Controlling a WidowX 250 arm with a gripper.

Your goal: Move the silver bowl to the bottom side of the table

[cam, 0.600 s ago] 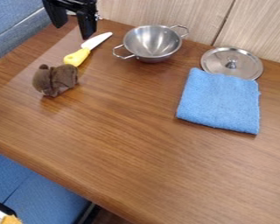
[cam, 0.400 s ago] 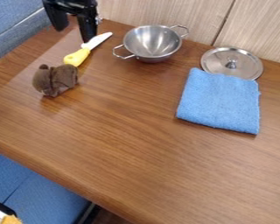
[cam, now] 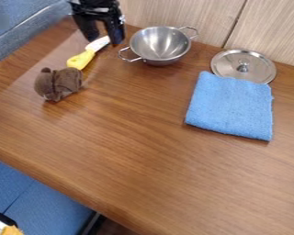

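While a small brown plush toy [cam: 59,84] sits at ten o'clock on the brown wooden surface [cam: 143,160], a knife with a yellow handle and pale blade [cam: 82,59] lies slanted at eleven. Also at eleven, by the blade's tip, hangs the black two-fingered claw [cam: 104,41], spread wide and empty. The round silver metal bowl with two loop handles [cam: 161,45] stands upright at twelve, near the back edge. A folded blue cloth [cam: 230,106] lies at three, adjoining the round silver lid [cam: 255,64] at two, knob up.
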